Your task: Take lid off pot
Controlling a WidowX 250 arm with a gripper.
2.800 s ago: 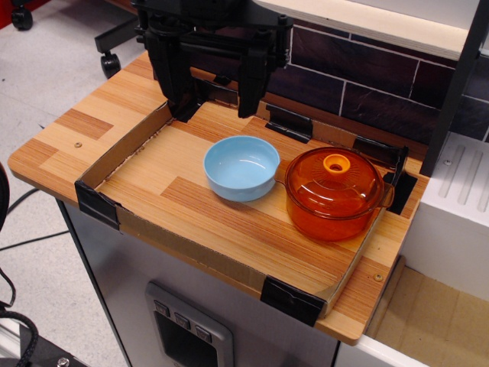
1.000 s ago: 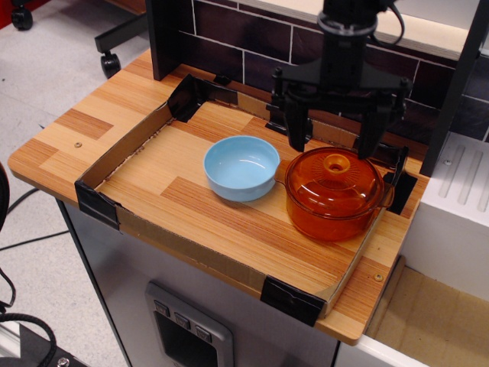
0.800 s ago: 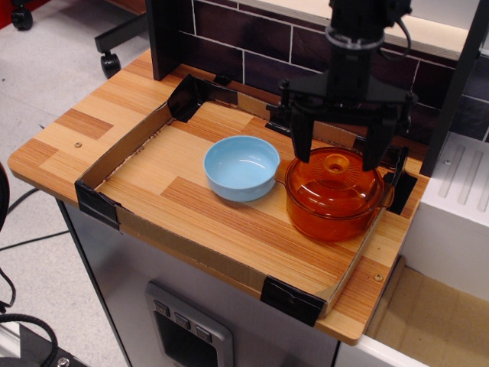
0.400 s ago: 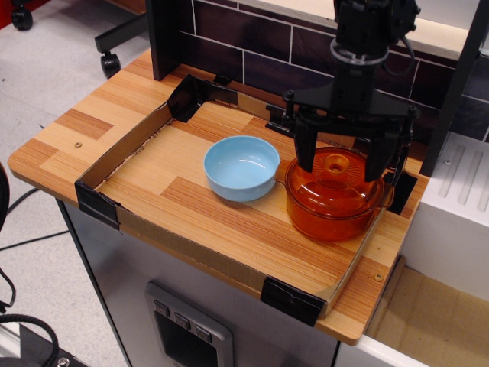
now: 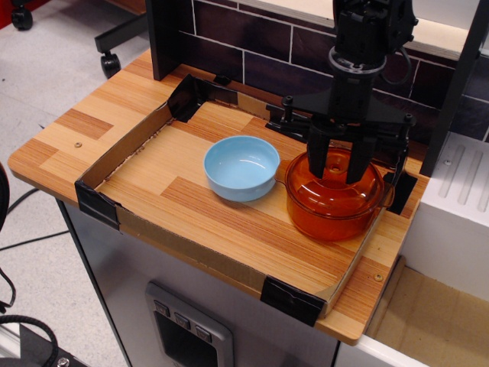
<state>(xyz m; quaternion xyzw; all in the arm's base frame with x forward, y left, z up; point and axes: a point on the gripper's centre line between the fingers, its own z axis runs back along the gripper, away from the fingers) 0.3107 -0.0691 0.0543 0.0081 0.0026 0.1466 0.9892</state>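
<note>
Black hand (image 5: 337,171) low over the lid (image 5: 335,182) on the pot (image 5: 332,207), fingers (image 5: 317,157) flanking its knob.

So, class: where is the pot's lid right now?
The lid sits on the amber pot at the tray's right end, right of the blue bowl, with the hand straddling its knob.

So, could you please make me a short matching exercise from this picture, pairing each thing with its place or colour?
Things:
1. lid
2. pot
3. bowl
4. gripper

Descriptions:
a. light blue, left of the pot
b. fingers either side of the lid's knob
c. resting on the pot
d. amber glass, at the tray's right end

Pairs: 1-c, 2-d, 3-a, 4-b
</note>
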